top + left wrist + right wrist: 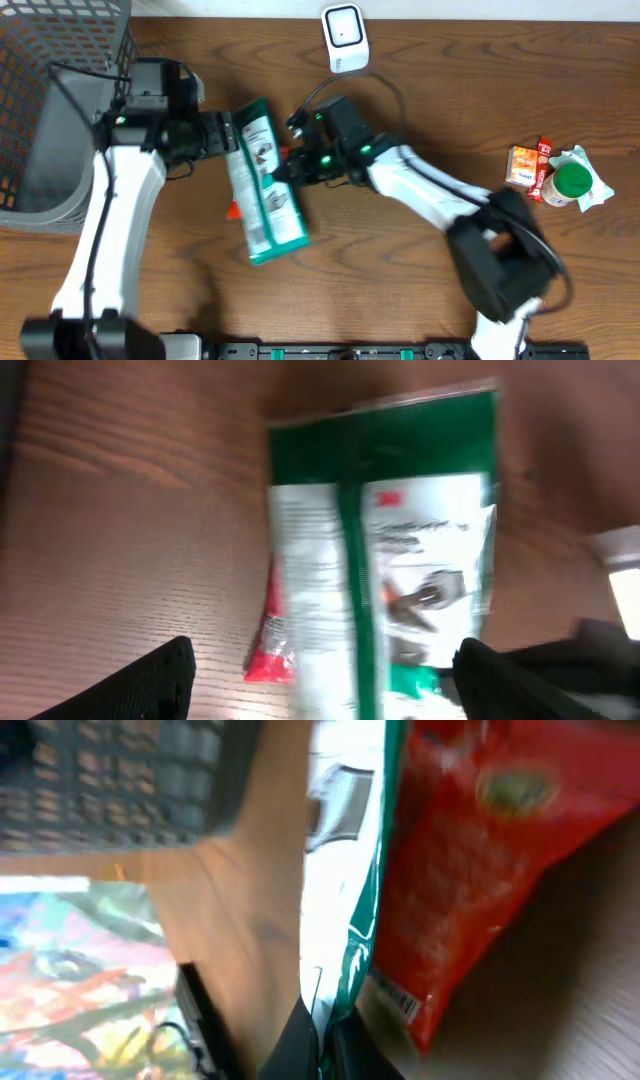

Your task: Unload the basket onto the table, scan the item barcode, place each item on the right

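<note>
Status: scan not done, I'd call it the early-to-mid stage.

- green 3M pack (265, 180) is held up off the table, left of the table's (420, 290) centre, long side running from the far edge toward the near edge. It hangs above a red snack packet (233, 210) that pokes out on its left side.
- right gripper (320, 1045) is clenched on the pack's thin right-hand edge. The wrist view shows the film pinched between the fingers.
- left gripper (322, 648) is released, fingers spread wide at the pack's far end. I see no squeeze on the pack from it.
- white barcode scanner (343, 35) stands at the far edge near the middle, well apart from the pack. Nothing is presented to it.
- Can't make out a barcode on the green pack in any view. The only one readable is on the red packet, in the right wrist view.

Left to do, as I judge it: find which face carries the code, turn that face to the scanner and hold it there. One risk is that the edge pinch lets a floppy pack sag or twist.
</note>
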`<state>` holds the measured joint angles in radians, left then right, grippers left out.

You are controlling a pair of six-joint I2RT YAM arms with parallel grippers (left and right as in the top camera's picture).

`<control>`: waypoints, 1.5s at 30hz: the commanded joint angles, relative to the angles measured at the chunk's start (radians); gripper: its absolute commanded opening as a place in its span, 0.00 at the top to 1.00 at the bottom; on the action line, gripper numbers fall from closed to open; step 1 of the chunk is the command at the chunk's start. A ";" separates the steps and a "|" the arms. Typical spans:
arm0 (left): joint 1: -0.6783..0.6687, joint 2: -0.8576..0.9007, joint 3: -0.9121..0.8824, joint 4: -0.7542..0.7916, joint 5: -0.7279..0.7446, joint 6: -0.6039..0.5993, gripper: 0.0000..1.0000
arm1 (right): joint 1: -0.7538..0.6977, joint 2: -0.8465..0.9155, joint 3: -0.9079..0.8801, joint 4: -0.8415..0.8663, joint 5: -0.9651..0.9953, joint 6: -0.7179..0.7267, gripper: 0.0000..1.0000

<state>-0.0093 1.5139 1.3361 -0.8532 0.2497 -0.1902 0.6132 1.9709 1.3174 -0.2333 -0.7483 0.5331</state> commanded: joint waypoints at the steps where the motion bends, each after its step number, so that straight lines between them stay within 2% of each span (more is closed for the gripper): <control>1: 0.000 -0.056 0.013 -0.029 0.002 -0.061 0.17 | -0.101 -0.116 0.003 -0.216 -0.012 -0.136 0.99; 7: -0.016 -0.049 0.005 -0.058 0.014 -0.070 0.17 | -0.249 -0.131 -0.002 -0.536 -0.002 -0.327 0.99; 11: -0.062 -0.015 0.004 -0.053 0.047 -0.070 0.21 | -0.321 -0.130 -0.032 -0.616 0.044 -0.365 0.99; 17: -0.183 0.069 0.003 -0.042 0.050 -0.070 0.26 | -0.379 -0.130 -0.154 -0.576 0.100 -0.370 0.99; 19: -0.226 0.108 0.003 -0.037 0.050 -0.070 0.31 | -0.384 -0.130 -0.203 -0.543 0.112 -0.370 0.99; 25: -0.327 0.236 0.003 -0.019 0.053 -0.070 0.54 | -0.384 -0.130 -0.308 -0.448 0.116 -0.370 0.99; 27: -0.352 0.277 0.003 -0.013 0.054 -0.070 0.59 | -0.384 -0.130 -0.333 -0.425 0.120 -0.370 0.99; 35: -0.422 0.387 0.003 -0.011 0.054 -0.070 0.60 | -0.385 -0.130 -0.364 -0.402 0.148 -0.370 0.98; 41: -0.467 0.436 0.003 0.002 0.054 -0.070 0.60 | -0.385 -0.130 -0.364 -0.404 0.149 -0.370 0.85; 45: -0.492 0.458 0.003 0.011 0.054 -0.071 0.63 | -0.385 -0.130 -0.364 -0.410 0.149 -0.361 0.85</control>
<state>-0.4858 1.9465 1.3365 -0.8448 0.2943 -0.2623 0.2302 1.8393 0.9592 -0.6392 -0.6014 0.1722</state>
